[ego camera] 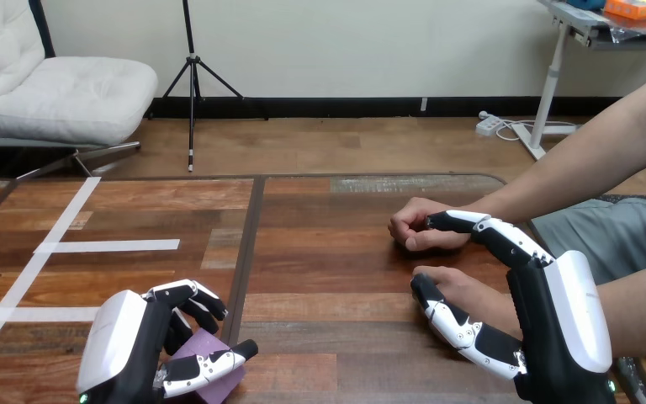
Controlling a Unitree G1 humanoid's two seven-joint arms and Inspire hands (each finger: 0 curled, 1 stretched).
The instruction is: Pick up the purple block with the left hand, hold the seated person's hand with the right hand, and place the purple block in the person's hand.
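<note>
Head view: we see the left robot hand (122, 341) curled round the flat purple block (203, 343) on the wooden table (328, 252). The right robot hand (555, 324) is open by the person's hands, holding nothing.

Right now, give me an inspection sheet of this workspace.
surface: wooden table, white tape strips at its left.
job's things: purple block at the front left; the person's nearer hand and fisted farther hand at the right.
clutter: nothing seen.
hands: left hand, fingers curled round the purple block; right hand open in the air, holding nothing.
cables: white cords at a power strip on the floor behind the table, at the right.
surroundings: person seated at the table's right.
</note>
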